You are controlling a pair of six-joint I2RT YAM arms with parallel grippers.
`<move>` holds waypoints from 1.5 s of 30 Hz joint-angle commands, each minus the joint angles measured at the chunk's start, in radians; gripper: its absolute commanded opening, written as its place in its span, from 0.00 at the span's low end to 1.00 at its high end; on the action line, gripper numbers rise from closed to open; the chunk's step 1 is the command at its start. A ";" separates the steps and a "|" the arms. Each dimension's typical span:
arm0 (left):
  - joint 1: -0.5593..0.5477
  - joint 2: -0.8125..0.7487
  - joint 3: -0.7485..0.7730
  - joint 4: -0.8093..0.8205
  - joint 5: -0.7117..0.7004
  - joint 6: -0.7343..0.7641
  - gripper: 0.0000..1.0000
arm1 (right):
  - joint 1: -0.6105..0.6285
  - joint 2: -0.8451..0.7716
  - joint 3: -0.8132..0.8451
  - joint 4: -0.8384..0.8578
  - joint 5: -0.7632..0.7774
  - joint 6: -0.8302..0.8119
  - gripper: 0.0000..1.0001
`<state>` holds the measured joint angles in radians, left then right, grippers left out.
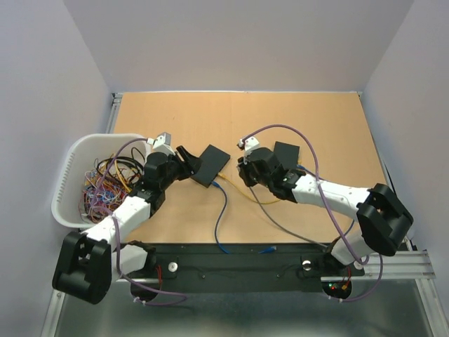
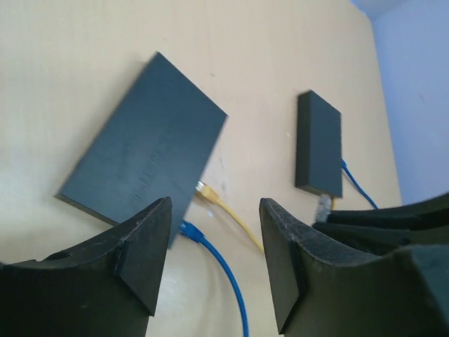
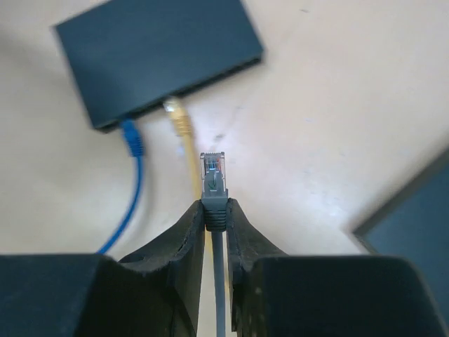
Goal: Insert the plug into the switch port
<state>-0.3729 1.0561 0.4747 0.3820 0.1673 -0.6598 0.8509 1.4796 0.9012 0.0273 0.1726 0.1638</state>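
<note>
A black switch (image 1: 211,165) lies flat on the table with a blue plug (image 3: 131,137) and a yellow plug (image 3: 181,123) in its near edge. It also shows in the left wrist view (image 2: 144,151) and the right wrist view (image 3: 158,56). My right gripper (image 3: 215,210) is shut on a grey plug (image 3: 214,175), its clear tip pointing at the switch's port edge, a short way off and right of the yellow plug. My left gripper (image 2: 214,253) is open and empty, just beside the switch's left end (image 1: 188,163).
A second black switch (image 1: 286,154) lies right of my right gripper (image 1: 242,168), with a blue cable in it. A white basket (image 1: 70,158) of tangled cables stands at the left. Blue (image 1: 221,217) and grey (image 1: 280,225) cables trail toward the near edge; the yellow one loops across to the second switch.
</note>
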 commanded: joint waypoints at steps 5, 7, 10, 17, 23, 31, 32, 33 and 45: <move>0.054 0.217 0.122 0.201 -0.001 0.049 0.63 | -0.124 0.114 0.062 -0.023 0.057 -0.046 0.01; 0.058 0.257 0.146 0.242 -0.021 0.060 0.63 | -0.124 0.180 0.093 -0.023 0.033 -0.053 0.00; 0.074 0.349 0.189 0.283 -0.034 0.090 0.63 | -0.124 0.263 0.152 -0.023 -0.002 -0.064 0.00; 0.109 0.534 0.232 0.429 0.032 0.130 0.61 | -0.125 0.376 0.251 -0.023 -0.047 -0.101 0.00; 0.112 0.682 0.271 0.535 0.150 0.164 0.57 | -0.127 0.459 0.338 -0.070 -0.081 -0.118 0.00; 0.112 0.752 0.272 0.615 0.230 0.199 0.57 | -0.127 0.533 0.415 -0.115 -0.099 -0.132 0.00; 0.114 0.760 0.278 0.615 0.238 0.206 0.57 | -0.127 0.538 0.418 -0.118 -0.102 -0.132 0.00; 0.112 0.775 0.283 0.617 0.247 0.210 0.57 | -0.127 0.539 0.421 -0.119 -0.104 -0.130 0.00; 0.112 0.872 0.335 0.571 0.325 0.266 0.57 | -0.127 0.584 0.501 -0.191 -0.140 -0.150 0.00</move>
<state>-0.2619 1.9114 0.7773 0.9630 0.4461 -0.4366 0.7208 2.0296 1.3411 -0.1310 0.0662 0.0368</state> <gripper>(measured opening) 0.571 0.206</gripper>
